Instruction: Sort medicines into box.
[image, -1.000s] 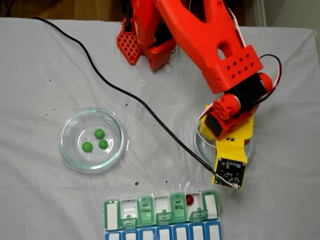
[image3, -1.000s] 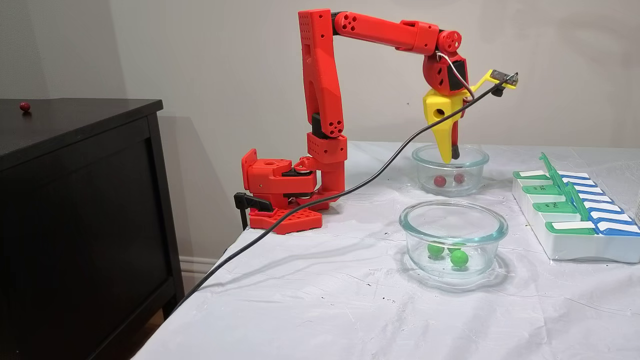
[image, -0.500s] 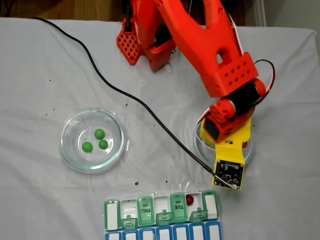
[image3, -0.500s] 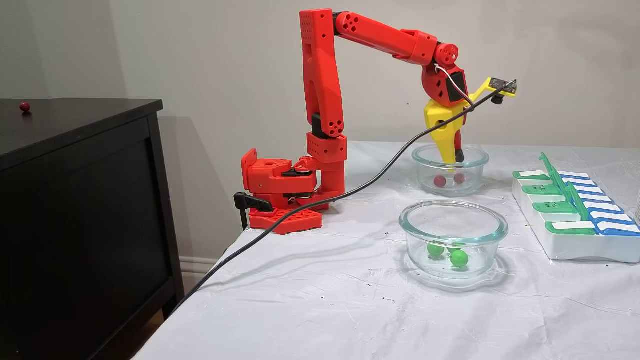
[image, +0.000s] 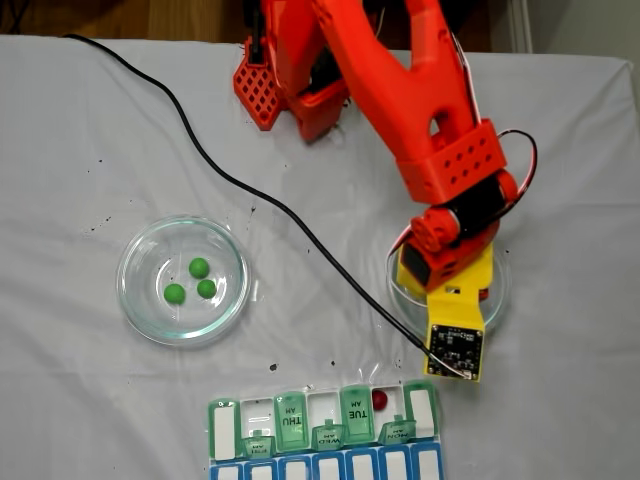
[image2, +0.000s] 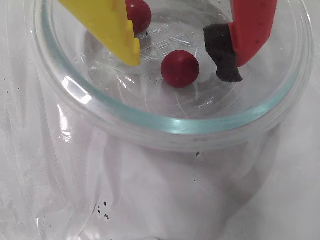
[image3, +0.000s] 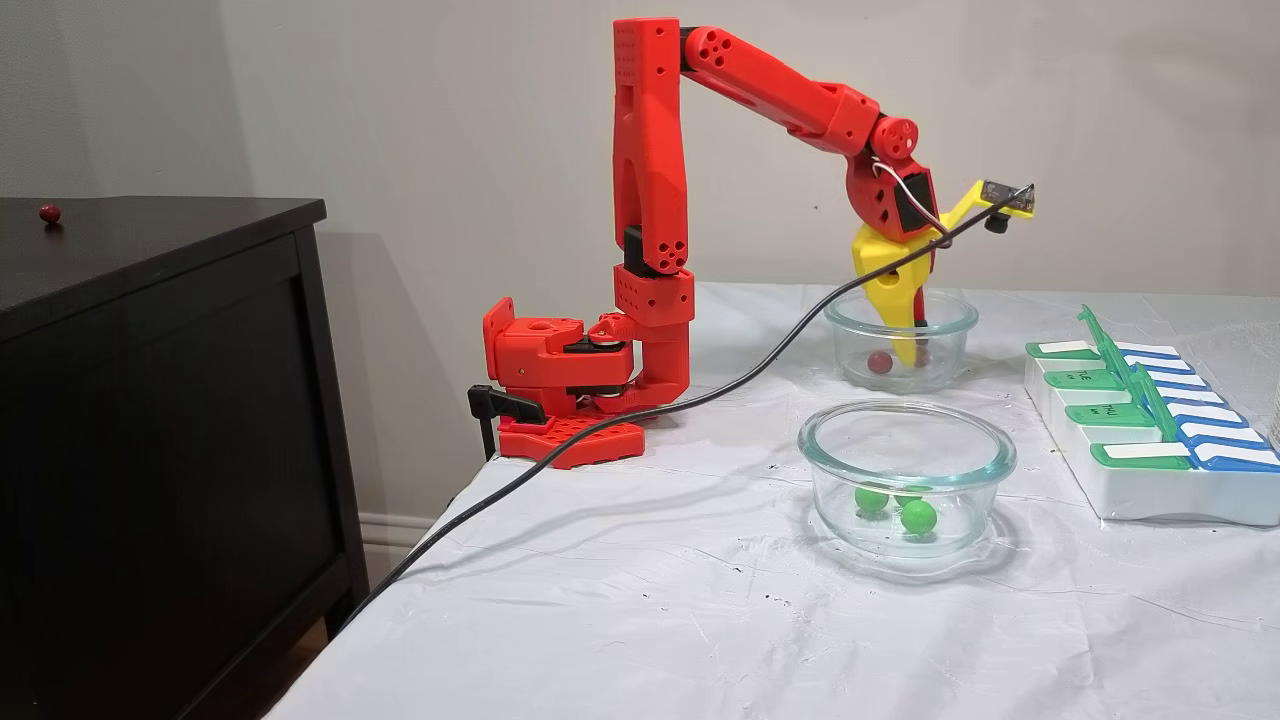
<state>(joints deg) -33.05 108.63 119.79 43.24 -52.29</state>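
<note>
Clear glossy glass dish (image2: 165, 127) catching highlights; smooth, slightly shiny red balls (image2: 180, 68) lying inside. Matt plastic gripper (image2: 182, 52) fingers showing: one yellow (image2: 107, 25), one red with rough black foam pad (image2: 222, 55). Wrinkled white cloth (image3: 620, 600) covering table. Translucent green plastic lids (image: 355, 410) gleaming on pill box (image: 325, 440).

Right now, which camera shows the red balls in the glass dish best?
The wrist view: one red ball lies plainly between the open tool's fingers, another behind the yellow one. A fixed view shows them small; from above the arm covers them.

Even, soft indoor light; glare streaks the glass dish (image2: 165, 125) rim in the wrist view, where the cloth below blurs.
</note>
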